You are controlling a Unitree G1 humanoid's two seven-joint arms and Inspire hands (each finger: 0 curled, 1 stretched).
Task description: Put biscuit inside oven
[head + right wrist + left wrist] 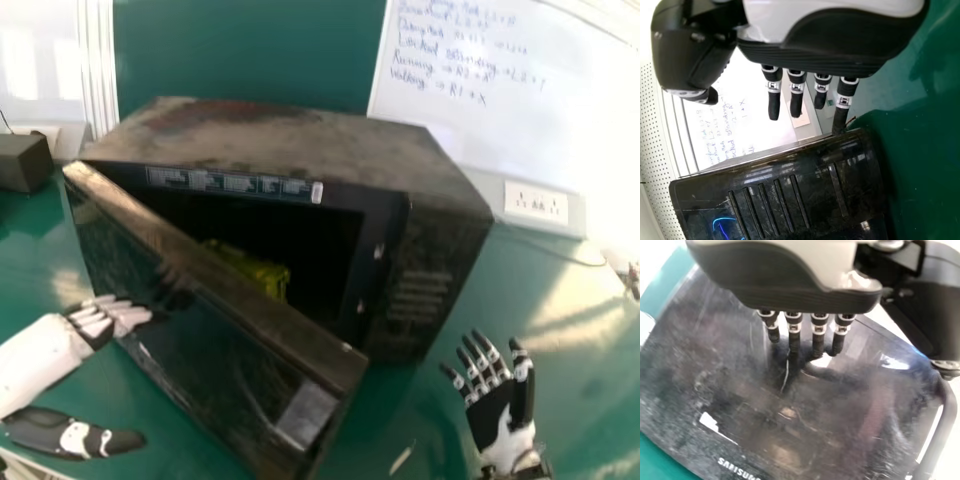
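We see the shiny yellow-green biscuit packet in a boxy black oven.
Our left robot hand, straight-fingered, is at its dark, glossy, ajar door; our right robot hand is wide open.

Oven door glossy, scratched; oven top dull, blotchy; tabletop glossy.

We saw a smooth white shell lead into our left hand, whose black thumb wore pale bands. Our right hand had a black palm with a whitish part at its base, and black fingers ringed in silvery metal. Ribbed black casing edged its white cover; small round screws dotted the black housing alongside.
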